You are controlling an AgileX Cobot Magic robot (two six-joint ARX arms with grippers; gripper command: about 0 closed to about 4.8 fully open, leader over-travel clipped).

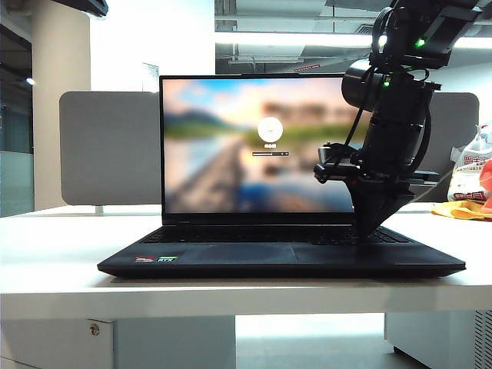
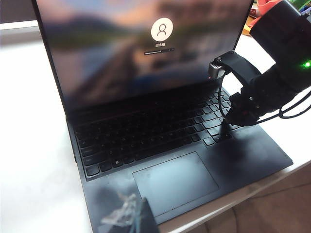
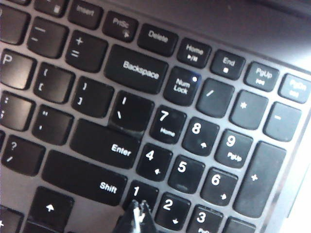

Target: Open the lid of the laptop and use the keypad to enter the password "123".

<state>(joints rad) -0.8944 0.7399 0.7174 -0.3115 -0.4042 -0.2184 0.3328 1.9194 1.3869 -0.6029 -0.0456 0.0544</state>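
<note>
White table [image 1: 46,254] bears the laptop [image 1: 280,257]; clenched right tool [image 3: 137,209] touches keypad [image 3: 204,141] key 1; left tool clenched.

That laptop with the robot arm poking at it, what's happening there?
The laptop sits open, its screen showing a login page. The right gripper, fingers pinched together, has its tip on the 1 key of the number pad. The left gripper is shut, waiting above the laptop's front corner.

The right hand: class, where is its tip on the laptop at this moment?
In the right wrist view the shut right hand sits on the 1 key of the keypad, beside Shift, at the right end of the laptop.
</note>
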